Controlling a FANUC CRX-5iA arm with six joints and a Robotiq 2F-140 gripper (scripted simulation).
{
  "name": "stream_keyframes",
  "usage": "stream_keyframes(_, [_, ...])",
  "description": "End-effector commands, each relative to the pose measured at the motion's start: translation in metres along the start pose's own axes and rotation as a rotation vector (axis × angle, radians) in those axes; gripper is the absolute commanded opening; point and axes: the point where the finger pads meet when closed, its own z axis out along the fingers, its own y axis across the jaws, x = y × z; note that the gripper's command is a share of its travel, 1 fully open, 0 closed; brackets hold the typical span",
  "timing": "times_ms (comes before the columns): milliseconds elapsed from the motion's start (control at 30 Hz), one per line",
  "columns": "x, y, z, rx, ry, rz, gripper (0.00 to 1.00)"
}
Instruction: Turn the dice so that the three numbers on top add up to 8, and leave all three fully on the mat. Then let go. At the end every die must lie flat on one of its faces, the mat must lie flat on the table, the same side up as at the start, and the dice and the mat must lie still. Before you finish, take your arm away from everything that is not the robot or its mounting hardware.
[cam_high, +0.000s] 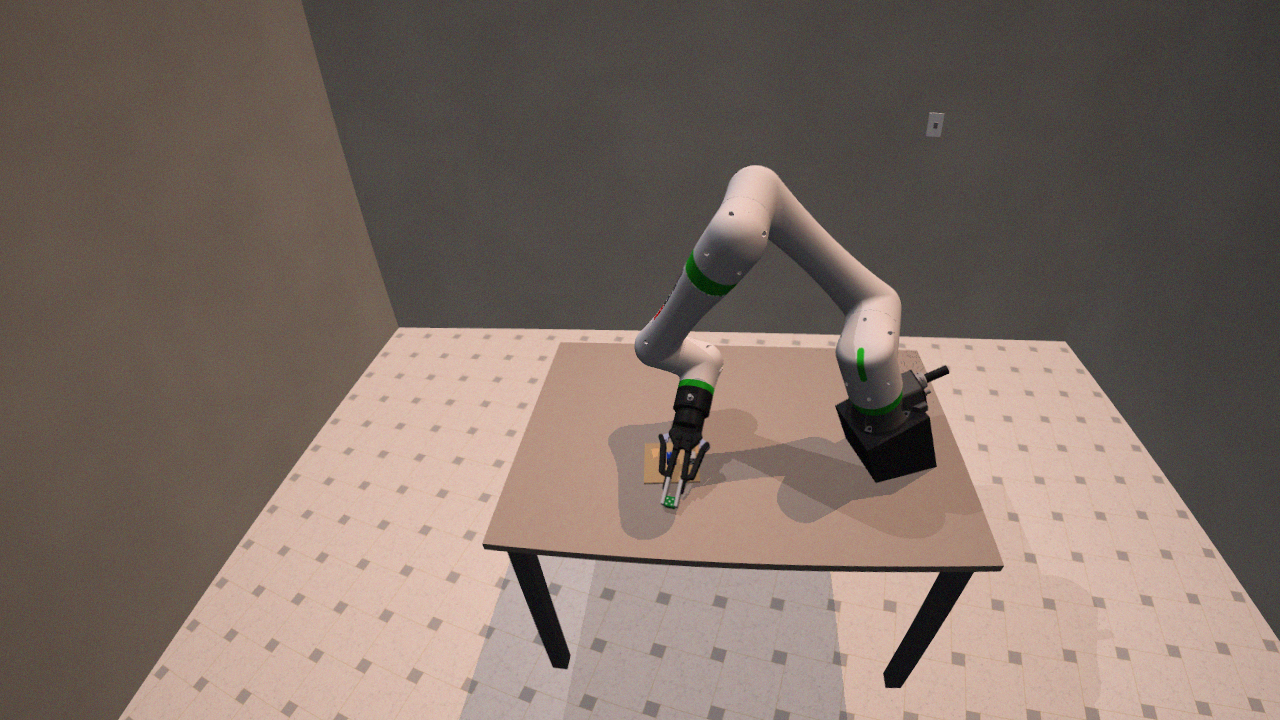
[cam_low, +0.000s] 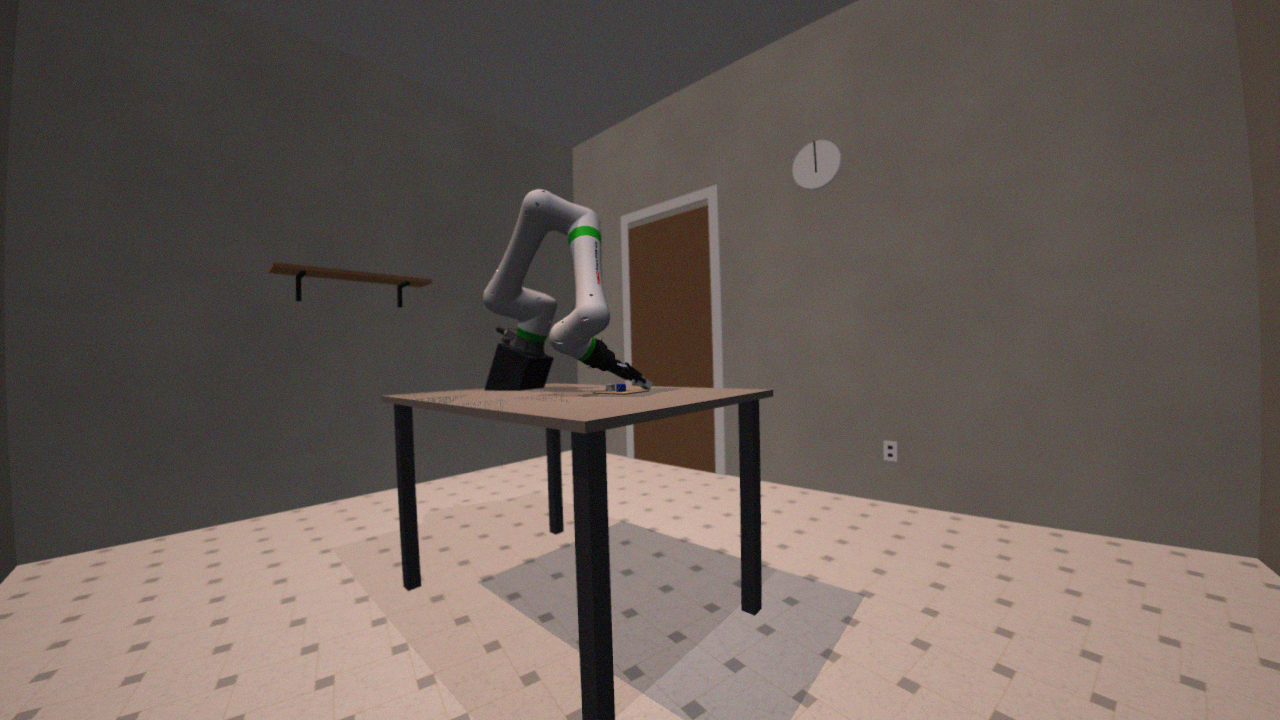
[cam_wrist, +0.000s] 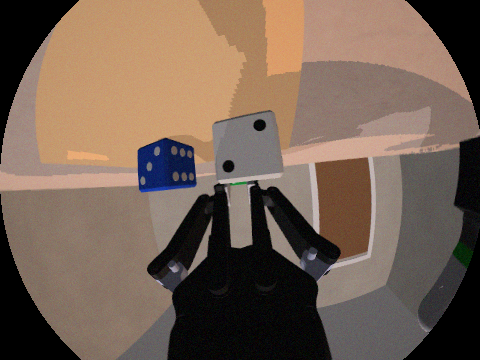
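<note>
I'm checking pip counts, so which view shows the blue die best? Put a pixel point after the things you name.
The wrist view: the blue die (cam_low: 620, 387) (cam_wrist: 166, 166) shows a three and a six there. The exterior view gives a tiny blue block; the top view, a blue speck beside the gripper (cam_high: 671, 503) (cam_low: 646, 385) (cam_wrist: 239, 186).

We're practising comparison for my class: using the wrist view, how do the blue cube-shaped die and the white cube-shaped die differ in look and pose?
The blue cube-shaped die has pale pips; the white cube-shaped die has black ones.
The blue die is seen corner-on, showing three and six; the white die is nearly face-on, showing two.
Both are cubes with round pips.
</note>
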Motion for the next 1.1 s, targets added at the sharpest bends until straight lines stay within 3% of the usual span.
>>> stream_keyframes(0, [0.0000,-0.0001,-0.0001,0.000,0.000,0.000,0.13])
stream_keyframes(500, [0.0000,-0.0001,-0.0001,0.000,0.000,0.000,0.13])
stream_keyframes(1067, [0.0000,-0.0001,-0.0001,0.000,0.000,0.000,0.25])
